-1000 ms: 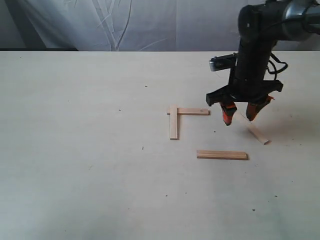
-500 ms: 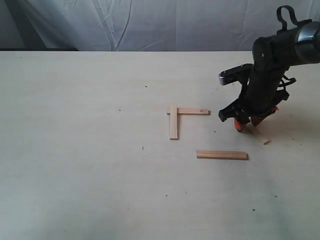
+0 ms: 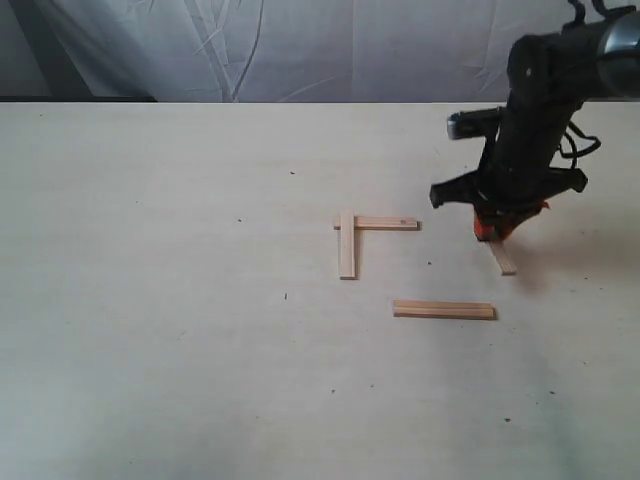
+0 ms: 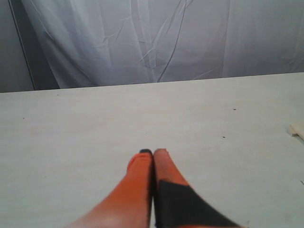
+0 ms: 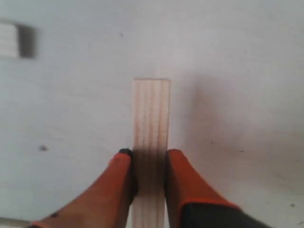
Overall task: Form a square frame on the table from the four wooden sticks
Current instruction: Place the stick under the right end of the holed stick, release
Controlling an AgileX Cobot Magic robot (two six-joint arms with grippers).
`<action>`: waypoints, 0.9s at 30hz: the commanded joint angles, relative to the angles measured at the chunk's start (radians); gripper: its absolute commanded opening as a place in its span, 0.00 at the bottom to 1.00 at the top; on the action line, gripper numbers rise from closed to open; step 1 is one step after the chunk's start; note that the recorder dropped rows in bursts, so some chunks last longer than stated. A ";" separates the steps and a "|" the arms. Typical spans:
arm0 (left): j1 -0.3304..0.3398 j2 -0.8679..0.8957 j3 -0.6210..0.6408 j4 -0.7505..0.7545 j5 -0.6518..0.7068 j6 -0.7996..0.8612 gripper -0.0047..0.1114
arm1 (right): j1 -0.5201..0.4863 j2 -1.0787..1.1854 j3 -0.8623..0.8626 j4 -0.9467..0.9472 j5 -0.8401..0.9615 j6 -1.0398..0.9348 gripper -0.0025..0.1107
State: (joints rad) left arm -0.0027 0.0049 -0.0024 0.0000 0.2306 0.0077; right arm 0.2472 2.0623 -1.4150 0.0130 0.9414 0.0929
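Wooden stick (image 3: 503, 260) gripped; L-shaped pair (image 3: 347, 246) nearby.

Exterior view: held stick (image 3: 502, 258), upper end hidden behind right gripper (image 3: 493, 232) | left wrist view: second stick (image 4: 297, 130) cut off at picture edge | right wrist view: blurred third stick (image 5: 9, 40) cut off at edge

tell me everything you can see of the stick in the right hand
The stick is a thin, flat, light-tan wooden strip with fine lengthwise grain and a square-cut end. The right hand is shut on it, orange fingers pressing its two long edges, and it juts straight out past them. It touches none of the other sticks. Whether its free end rests on the table cannot be told.
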 commanded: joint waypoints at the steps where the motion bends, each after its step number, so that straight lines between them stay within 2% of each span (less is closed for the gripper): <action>1: -0.007 -0.005 0.002 -0.006 0.001 0.000 0.04 | 0.045 -0.027 -0.062 0.164 0.017 0.067 0.03; 9: -0.007 -0.005 0.002 -0.006 0.001 0.000 0.04 | 0.175 0.049 -0.062 0.154 -0.129 0.226 0.03; 27: -0.007 -0.005 0.002 -0.006 0.001 0.000 0.04 | 0.183 0.100 -0.077 0.056 -0.160 0.331 0.03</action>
State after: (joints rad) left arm -0.0027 0.0049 -0.0024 0.0000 0.2306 0.0077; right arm 0.4323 2.1685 -1.4858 0.0832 0.7934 0.4148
